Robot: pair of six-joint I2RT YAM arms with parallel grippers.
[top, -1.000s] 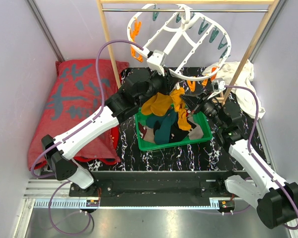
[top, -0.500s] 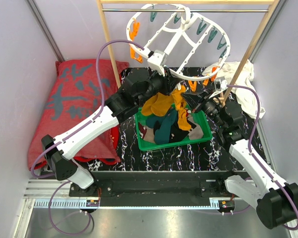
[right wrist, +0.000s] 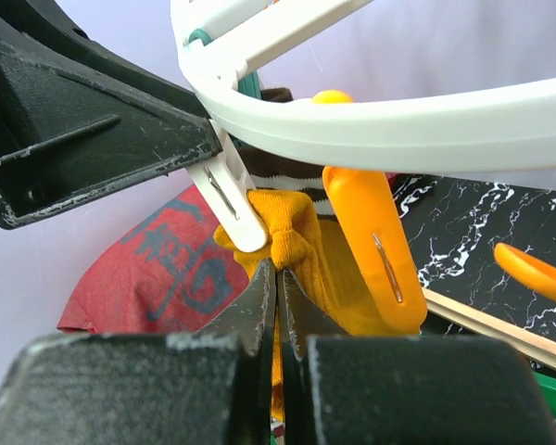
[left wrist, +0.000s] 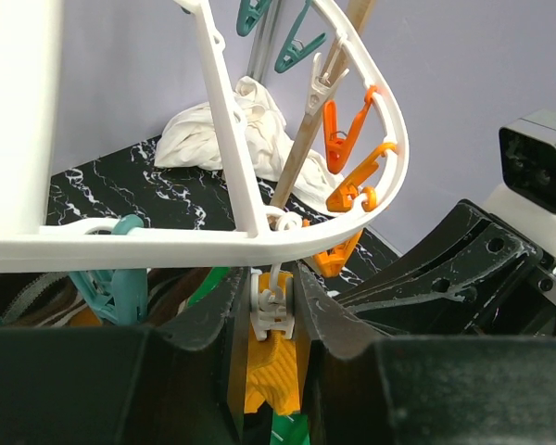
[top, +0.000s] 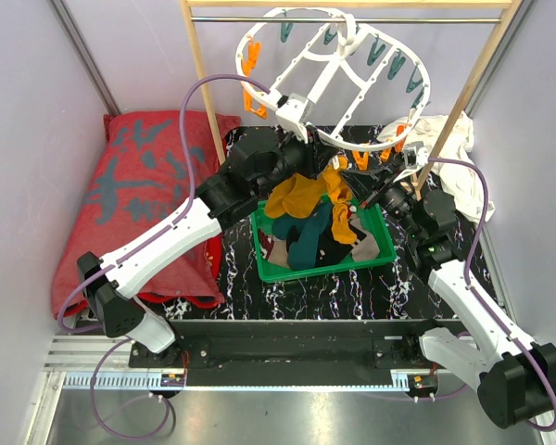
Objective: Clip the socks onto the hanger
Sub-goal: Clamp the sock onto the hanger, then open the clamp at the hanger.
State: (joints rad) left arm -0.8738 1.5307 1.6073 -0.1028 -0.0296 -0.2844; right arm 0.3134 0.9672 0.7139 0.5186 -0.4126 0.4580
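The white oval hanger (top: 352, 57) hangs tilted from the rail, with orange and teal pegs on its rim. My left gripper (top: 300, 159) is shut on a small white peg (left wrist: 274, 311) under the near rim, one jaw on each side. The mustard-orange sock (top: 296, 197) hangs below that peg (left wrist: 272, 369). My right gripper (top: 369, 193) is shut on the top of the same sock (right wrist: 306, 243), just beneath the white peg (right wrist: 230, 202) and beside an orange peg (right wrist: 371, 243). A dark teal sock (top: 306, 237) and other dark socks lie in the green tray (top: 378, 252).
The light wooden rack frame (top: 200, 83) stands around the hanger. A white cloth (top: 443, 141) lies at the back right. A red cushion (top: 139, 185) lies on the left. The black marbled table (top: 352, 287) shows in front of the tray.
The right gripper has moved up and back towards the hanger's rim with the mustard sock. The left gripper and the hanger's near rim have barely moved.
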